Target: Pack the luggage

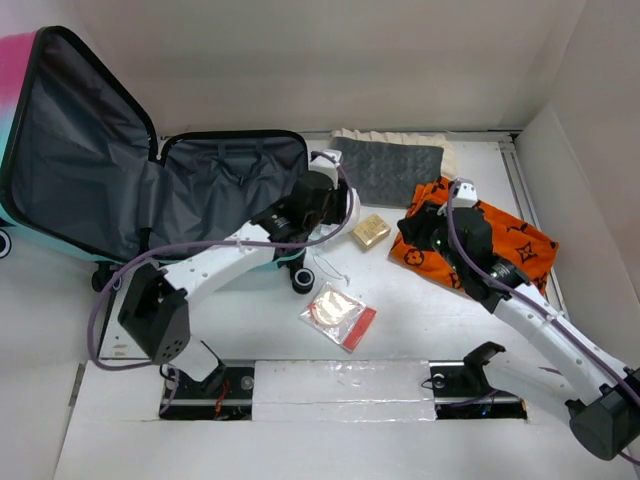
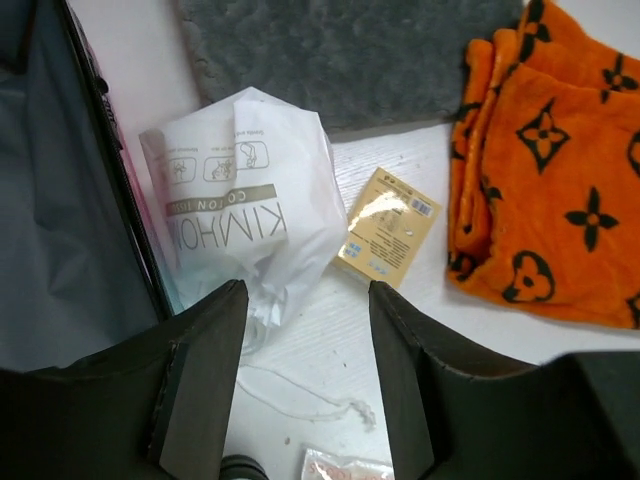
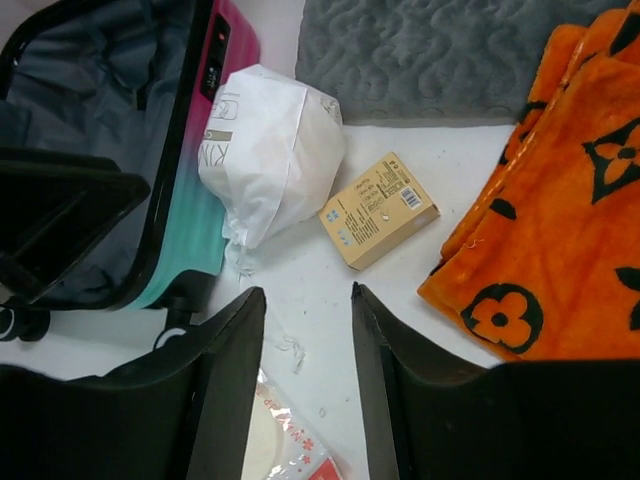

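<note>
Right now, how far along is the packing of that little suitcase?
Done: the luggage lies open, nothing visible inside. In hand: nothing; left fingers and right fingers hover open. Left: white bag, small box, orange towel, grey mat and clear packet all lie outside it.

Open luggage [image 1: 200, 190] lying on white desk [image 1: 430, 330], left arm [image 1: 230, 255] reaching beside its rim, right arm [image 1: 530, 315] hovering over orange blanket [image 1: 525, 245], tan box [image 1: 371, 231] sitting between them
</note>
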`<state>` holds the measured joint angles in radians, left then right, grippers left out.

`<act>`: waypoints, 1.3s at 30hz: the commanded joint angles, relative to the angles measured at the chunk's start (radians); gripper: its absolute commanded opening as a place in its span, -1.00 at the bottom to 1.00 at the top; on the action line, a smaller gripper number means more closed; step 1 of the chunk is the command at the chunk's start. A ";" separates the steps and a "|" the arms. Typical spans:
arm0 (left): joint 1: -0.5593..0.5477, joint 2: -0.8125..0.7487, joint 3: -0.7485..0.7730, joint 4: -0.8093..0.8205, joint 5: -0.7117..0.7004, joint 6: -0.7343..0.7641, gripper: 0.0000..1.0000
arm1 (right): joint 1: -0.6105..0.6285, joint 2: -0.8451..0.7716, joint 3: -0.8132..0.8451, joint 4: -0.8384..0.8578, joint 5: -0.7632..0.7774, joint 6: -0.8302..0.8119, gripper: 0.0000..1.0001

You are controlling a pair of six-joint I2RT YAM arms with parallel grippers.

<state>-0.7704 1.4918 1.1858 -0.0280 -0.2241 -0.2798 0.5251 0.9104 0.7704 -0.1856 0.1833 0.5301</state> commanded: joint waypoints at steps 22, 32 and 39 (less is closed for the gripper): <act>0.057 0.432 0.345 -0.030 -0.170 0.096 -0.65 | 0.053 0.012 -0.052 0.181 -0.134 -0.019 -0.07; 0.068 0.388 0.354 0.022 -0.063 0.096 -1.00 | 0.053 -0.027 -0.052 0.181 -0.104 -0.010 -0.09; 0.077 0.242 0.483 0.013 -0.015 0.087 -1.00 | 0.053 -0.047 -0.052 0.181 -0.104 -0.001 -0.09</act>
<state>-0.7029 1.8870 1.5764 -0.0586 -0.2642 -0.1909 0.5705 0.8761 0.7189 -0.0574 0.0708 0.5220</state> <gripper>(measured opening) 0.003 0.457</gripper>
